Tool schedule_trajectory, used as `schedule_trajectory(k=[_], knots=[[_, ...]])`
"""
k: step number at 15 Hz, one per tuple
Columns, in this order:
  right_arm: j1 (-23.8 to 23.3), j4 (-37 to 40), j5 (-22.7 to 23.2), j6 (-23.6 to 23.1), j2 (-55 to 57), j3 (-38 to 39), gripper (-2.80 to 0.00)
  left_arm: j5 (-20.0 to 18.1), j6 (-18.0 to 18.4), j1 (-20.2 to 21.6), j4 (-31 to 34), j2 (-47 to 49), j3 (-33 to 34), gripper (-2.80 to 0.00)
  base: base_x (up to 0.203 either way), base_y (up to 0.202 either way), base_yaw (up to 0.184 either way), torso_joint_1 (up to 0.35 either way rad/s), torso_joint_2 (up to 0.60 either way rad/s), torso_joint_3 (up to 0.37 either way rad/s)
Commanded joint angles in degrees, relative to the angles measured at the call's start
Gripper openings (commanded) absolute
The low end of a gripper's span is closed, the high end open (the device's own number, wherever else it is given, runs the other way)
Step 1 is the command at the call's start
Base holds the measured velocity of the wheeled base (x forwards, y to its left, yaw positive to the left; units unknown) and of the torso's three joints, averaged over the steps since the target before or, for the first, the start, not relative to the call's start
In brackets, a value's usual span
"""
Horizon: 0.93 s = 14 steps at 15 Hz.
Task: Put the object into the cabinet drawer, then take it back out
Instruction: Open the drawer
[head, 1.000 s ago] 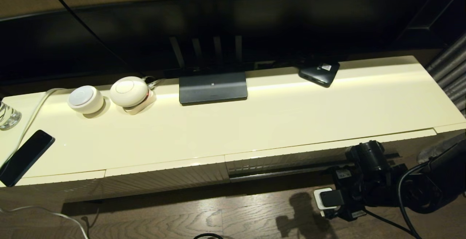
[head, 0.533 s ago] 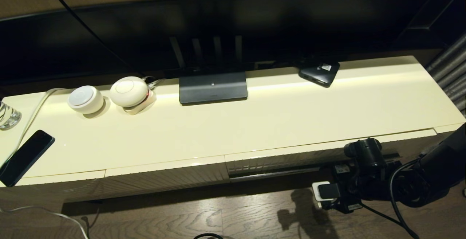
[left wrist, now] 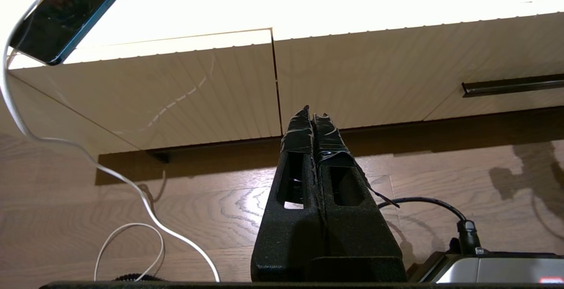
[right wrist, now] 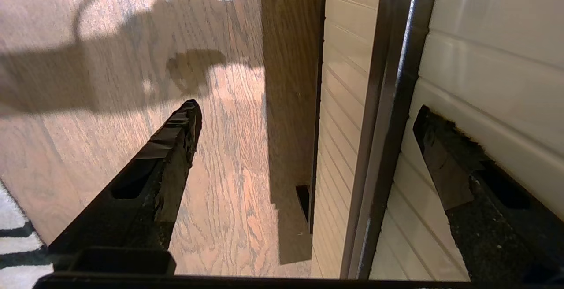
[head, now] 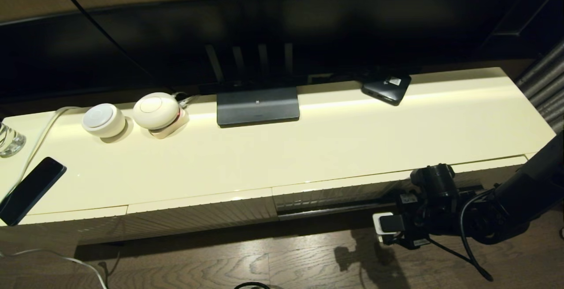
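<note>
- The right gripper (right wrist: 304, 117) stands wide open and holds nothing. One finger (right wrist: 154, 165) hangs over the wood floor (right wrist: 110, 38); the other finger (right wrist: 449, 165) lies against the ribbed cream front of the drawer (right wrist: 484, 60).
- The dark strip (right wrist: 387, 104) under that drawer front runs between the two fingers.
- In the head view the right gripper (head: 387, 227) sits low in front of the cabinet (head: 308, 148), at the right end of the drawer (head: 335, 192), which is shut or nearly so.
- The left gripper (left wrist: 313, 117) is pressed shut on nothing, low before the cabinet's left end.
- The umbrella shows in no view.
- On the cabinet top sit a phone (head: 28, 190) at the left edge, two round white devices (head: 103, 120), a dark stand (head: 257, 106) and a small black box (head: 387, 87) at the back.
- A glass (head: 9, 139) stands at the far left.
</note>
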<state>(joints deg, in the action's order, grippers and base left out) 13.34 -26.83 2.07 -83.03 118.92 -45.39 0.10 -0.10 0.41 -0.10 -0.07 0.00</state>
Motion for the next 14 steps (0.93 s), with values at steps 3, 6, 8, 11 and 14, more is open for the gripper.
schedule_trajectory(k=[3, 6, 8, 11, 14], knots=[[0.02, -0.94, 0.04, -0.47, 1.47, -0.47, 0.0, -0.01, 0.01, 0.02, 0.07, 0.07, 0.18, -2.8, 0.0, 0.0, 0.0, 0.0, 0.0, 0.0], [0.02, -0.94, 0.04, -0.39, 1.96, 0.14, 0.0, -0.01, 0.01, 0.02, 0.01, 0.07, 0.18, -2.8, 0.0, 0.0, 0.0, 0.0, 0.0, 0.0], [0.11, -0.89, 0.12, -0.38, 2.19, 0.6, 0.0, -0.01, 0.01, 0.02, 0.01, 0.07, 0.18, -2.8, 0.0, 0.0, 0.0, 0.0, 0.0, 0.0], [0.11, -1.03, 0.44, -0.43, 1.88, 1.91, 0.0, -0.01, 0.01, 0.02, 0.01, 0.07, 0.18, -2.8, 0.0, 0.0, 0.0, 0.0, 0.0, 0.0], [0.27, -1.03, 0.54, -0.5, 0.9, 3.88, 0.0, -0.01, 0.01, 0.02, 0.01, 0.07, 0.18, -2.8, 0.0, 0.0, 0.0, 0.0, 0.0, 0.0]])
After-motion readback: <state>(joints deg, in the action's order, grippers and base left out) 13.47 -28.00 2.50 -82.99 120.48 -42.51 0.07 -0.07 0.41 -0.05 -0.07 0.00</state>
